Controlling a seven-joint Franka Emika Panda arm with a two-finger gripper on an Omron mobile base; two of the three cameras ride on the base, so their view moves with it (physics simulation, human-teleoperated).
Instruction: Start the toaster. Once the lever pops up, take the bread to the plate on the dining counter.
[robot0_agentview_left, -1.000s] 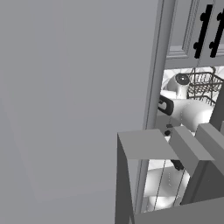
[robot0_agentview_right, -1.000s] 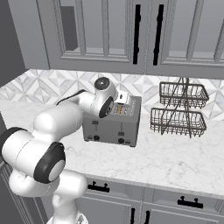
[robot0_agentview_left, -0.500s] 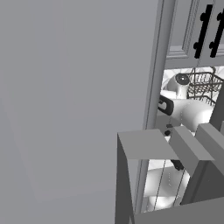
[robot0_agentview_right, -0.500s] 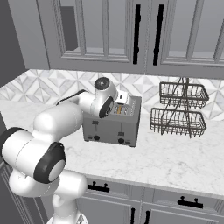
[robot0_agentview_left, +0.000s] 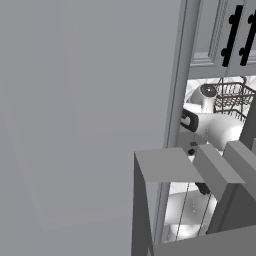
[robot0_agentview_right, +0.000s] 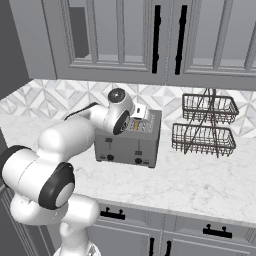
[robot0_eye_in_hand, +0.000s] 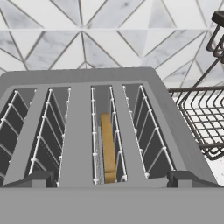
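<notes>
While over toaster (robot0_eye_in_hand: 83, 127) w/ bread (robot0_eye_in_hand: 107, 146), pincer (robot0_eye_in_hand: 107, 178) spread wide, empty.

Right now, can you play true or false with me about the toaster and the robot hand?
1. The bread sits down inside a slot of the toaster. True.
2. The gripper is squeezing the bread. False: its jaws stand open above the slots, touching no bread.
3. A wire basket rack stands on the counter beside the toaster. True.
4. The toaster has only one slot. False: several slots lie side by side.
5. The toaster is bright red. False: it is grey.
</notes>
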